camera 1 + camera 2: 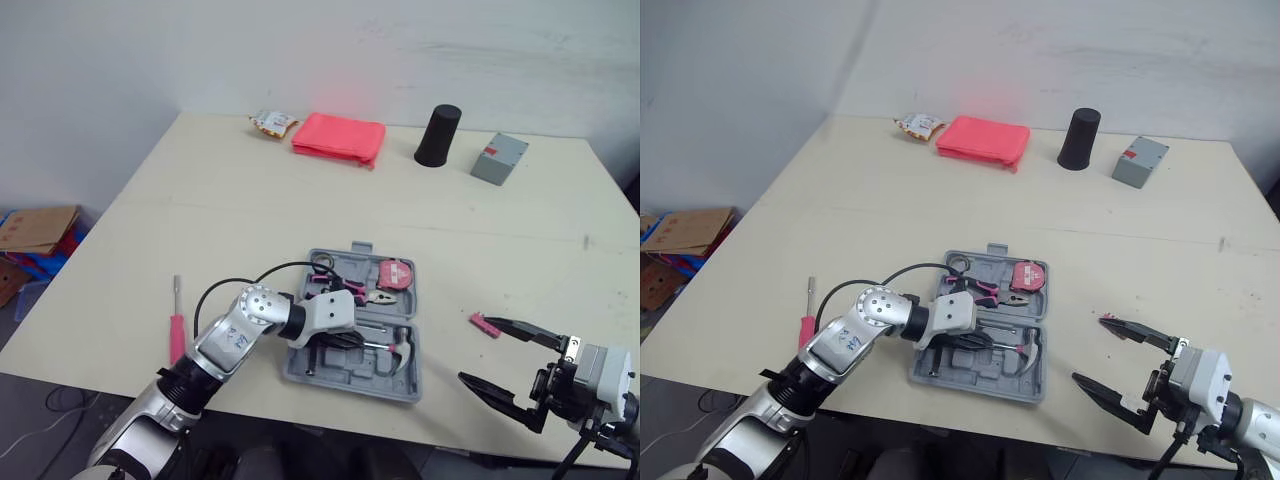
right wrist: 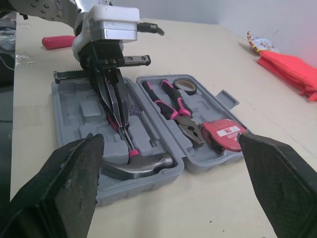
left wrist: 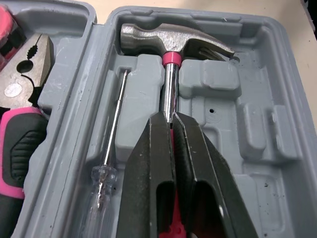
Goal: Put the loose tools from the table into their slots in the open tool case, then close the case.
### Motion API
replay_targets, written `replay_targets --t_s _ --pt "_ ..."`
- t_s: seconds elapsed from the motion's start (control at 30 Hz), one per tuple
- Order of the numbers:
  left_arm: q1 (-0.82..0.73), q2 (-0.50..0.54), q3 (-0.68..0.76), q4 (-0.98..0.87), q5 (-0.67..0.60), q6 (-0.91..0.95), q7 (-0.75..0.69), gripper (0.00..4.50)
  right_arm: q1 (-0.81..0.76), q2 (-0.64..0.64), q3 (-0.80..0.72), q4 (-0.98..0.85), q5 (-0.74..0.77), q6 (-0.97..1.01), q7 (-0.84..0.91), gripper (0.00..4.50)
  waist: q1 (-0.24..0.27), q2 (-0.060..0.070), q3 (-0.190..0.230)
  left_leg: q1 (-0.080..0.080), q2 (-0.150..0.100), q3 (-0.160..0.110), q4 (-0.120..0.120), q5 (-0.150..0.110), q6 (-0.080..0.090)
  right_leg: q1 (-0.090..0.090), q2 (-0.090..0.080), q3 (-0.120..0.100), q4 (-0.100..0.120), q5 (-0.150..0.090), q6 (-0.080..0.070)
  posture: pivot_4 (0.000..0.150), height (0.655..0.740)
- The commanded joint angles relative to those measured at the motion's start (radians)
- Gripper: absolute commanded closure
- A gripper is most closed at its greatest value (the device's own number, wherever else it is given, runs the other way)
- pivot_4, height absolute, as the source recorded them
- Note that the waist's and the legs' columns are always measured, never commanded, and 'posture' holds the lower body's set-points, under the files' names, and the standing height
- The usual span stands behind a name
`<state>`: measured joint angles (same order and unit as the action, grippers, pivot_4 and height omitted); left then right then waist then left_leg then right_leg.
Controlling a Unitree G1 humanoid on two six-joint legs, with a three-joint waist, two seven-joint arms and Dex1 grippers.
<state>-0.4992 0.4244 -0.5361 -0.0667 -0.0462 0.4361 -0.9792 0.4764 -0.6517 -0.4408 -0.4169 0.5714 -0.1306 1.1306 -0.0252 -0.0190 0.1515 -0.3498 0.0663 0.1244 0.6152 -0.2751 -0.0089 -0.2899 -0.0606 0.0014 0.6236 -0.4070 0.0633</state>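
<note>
Case [image 1: 345,383]: grey moulded plastic, matte, rounded corners. It's lying open and flat on the pale table [image 1: 250,220], centre, near the front edge.

Hammer [image 3: 171,44] is sitting in its slot in the near half: dull steel claw head, pink collar, chrome shaft. L gripper [image 3: 170,121] is reaching into the case, its black tapered fingers [image 3: 148,163] pinching the shaft a little below the head. The fingers are hiding most of the pink grip.

Thin screwdriver [image 3: 113,134], steel blade w/ clear handle, is lying in the groove just beside the hammer. Its butt end is getting cut off at the frame edge.

Far half is holding:
- pliers [image 2: 179,111] w/ pink-black grips
- a red tape measure [image 1: 396,273]
- a black ring [image 1: 322,262], prob. tape, hard to tell

R gripper [image 1: 476,349] is hovering right of the case near the table's front edge, fingers spread wide, gripping nothing. A small pink piece [image 1: 485,324] is lying on the table just by one fingertip; too small to ID.

Red screwdriver [image 1: 177,325] is lying loose on the table left of the case, steel shaft pointing toward the far side.

Along the far edge are sitting a folded pink cloth [image 1: 340,138], a black cylinder [image 1: 438,135], a grey box [image 1: 499,158] and a crinkly packet [image 1: 273,122].
</note>
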Motion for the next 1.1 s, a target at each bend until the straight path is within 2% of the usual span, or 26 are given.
replay_targets --t_s 0.03,0.17,0.2,0.27,0.3,0.37,0.47,0.57,0.63,0.73,0.83,0.93,1.1 --pt "0.056 0.001 0.01 0.128 0.046 -0.086 0.05 4.41 -0.009 -0.005 -0.02 -0.005 0.01 -0.011 -0.003 0.0 0.0 0.001 -0.001 0.0 0.0 0.0 -0.001 0.0 0.0 0.0 0.0 0.0 -0.002 0.0 0.0 0.15 0.74" --pt "0.073 -0.004 0.181 0.077 -0.085 -0.354 -0.004 4.41 -0.009 -0.025 -0.067 0.03 0.016 -0.026 0.021 0.0 0.0 0.006 0.003 -0.005 -0.001 0.0 -0.001 0.0 0.003 -0.004 -0.002 0.0 -0.003 0.001 0.001 0.15 0.74" --pt "0.075 0.001 0.211 0.071 -0.108 -0.402 -0.016 4.41 -0.01 -0.03 -0.077 0.039 0.017 -0.029 0.027 0.0 -0.002 0.005 0.006 -0.007 -0.001 0.0 -0.001 0.001 0.003 -0.009 -0.002 0.0 -0.002 0.001 0.001 0.15 0.74" --pt "0.08 0.02 0.307 0.053 -0.155 -0.497 -0.014 4.41 -0.009 -0.049 -0.113 0.072 0.023 -0.036 0.052 0.0 -0.001 0.003 0.008 -0.018 -0.002 0.0 -0.001 0.007 0.008 -0.025 -0.001 -0.003 0.002 0.01 0.014 0.15 0.74" --pt "0.092 0.047 0.353 0.03 -0.191 -0.517 -0.035 4.17 -0.015 -0.061 -0.134 0.101 0.026 -0.042 0.066 0.0 0.0 0.003 0.008 -0.024 -0.002 0.0 -0.001 0.007 0.007 -0.031 -0.001 -0.003 0.003 0.011 0.016 0.15 0.74" --pt "0.136 0.119 0.452 -0.03 -0.267 -0.475 -0.061 3.6 -0.03 -0.09 -0.178 0.173 0.031 -0.058 0.102 0.0 -0.003 0.003 0.01 -0.028 -0.001 0.0 -0.001 0.008 0.002 -0.034 0.0 -0.003 0.002 0.01 0.016 0.15 0.74" --pt "0.207 0.234 0.647 -0.078 -0.342 -0.332 0.006 2.19 -0.055 -0.125 -0.242 0.296 0.027 -0.099 0.151 0.0 -0.002 0.004 0.013 -0.027 -0.001 0.001 -0.001 0.006 -0.002 -0.034 0.002 -0.002 0.002 0.005 0.017 0.15 0.74" --pt "0.305 0.324 0.851 -0.02 -0.37 -0.304 0.044 0.78 -0.087 -0.15 -0.285 0.427 0.012 -0.152 0.186 0.0 -0.003 0.003 0.023 -0.027 -0.001 0.001 -0.001 0.004 -0.002 -0.034 0.002 -0.002 0.002 0.002 0.019 0.15 0.74" --pt "0.388 0.368 0.974 0.064 -0.362 -0.35 0.038 0.04 -0.117 -0.165 -0.298 0.536 -0.005 -0.2 0.209 0.0 -0.005 0.002 0.026 -0.027 -0.001 0.001 -0.001 0.004 -0.002 -0.034 0.002 -0.001 0.002 0.002 0.019 0.15 0.74" --pt "0.528 0.445 1.132 0.291 -0.335 -0.469 -0.02 0.04 -0.175 -0.206 -0.311 0.762 -0.047 -0.292 0.232 0.0 -0.013 -0.001 0.031 -0.023 -0.001 0.006 -0.001 0.003 -0.001 -0.034 0.001 0.002 0.002 0.002 0.019 0.15 0.74" --pt "0.607 0.487 1.236 0.471 -0.325 -0.551 -0.001 0.04 -0.216 -0.252 -0.322 0.953 -0.075 -0.375 0.24 0.0 -0.019 -0.004 0.035 -0.022 -0.001 0.008 -0.002 -0.001 0.0 -0.034 0.0 0.003 0.003 0.002 0.018 0.15 0.74" --pt "0.654 0.493 1.299 0.559 -0.315 -0.611 0.044 0.04 -0.236 -0.282 -0.326 1.064 -0.078 -0.423 0.253 0.0 -0.015 -0.005 0.035 -0.021 -0.002 0.008 -0.001 -0.005 0.004 -0.034 -0.002 0.002 0.003 0.002 0.018 0.15 0.74" --pt "0.705 0.48 1.342 0.636 -0.316 -0.659 0.093 0.04 -0.303 -0.297 -0.319 1.164 -0.073 -0.455 0.203 0.0 -0.017 -0.005 0.035 -0.021 -0.001 0.007 -0.002 -0.009 -0.002 -0.034 -0.003 0.001 0.004 0.001 0.017 0.15 0.74"
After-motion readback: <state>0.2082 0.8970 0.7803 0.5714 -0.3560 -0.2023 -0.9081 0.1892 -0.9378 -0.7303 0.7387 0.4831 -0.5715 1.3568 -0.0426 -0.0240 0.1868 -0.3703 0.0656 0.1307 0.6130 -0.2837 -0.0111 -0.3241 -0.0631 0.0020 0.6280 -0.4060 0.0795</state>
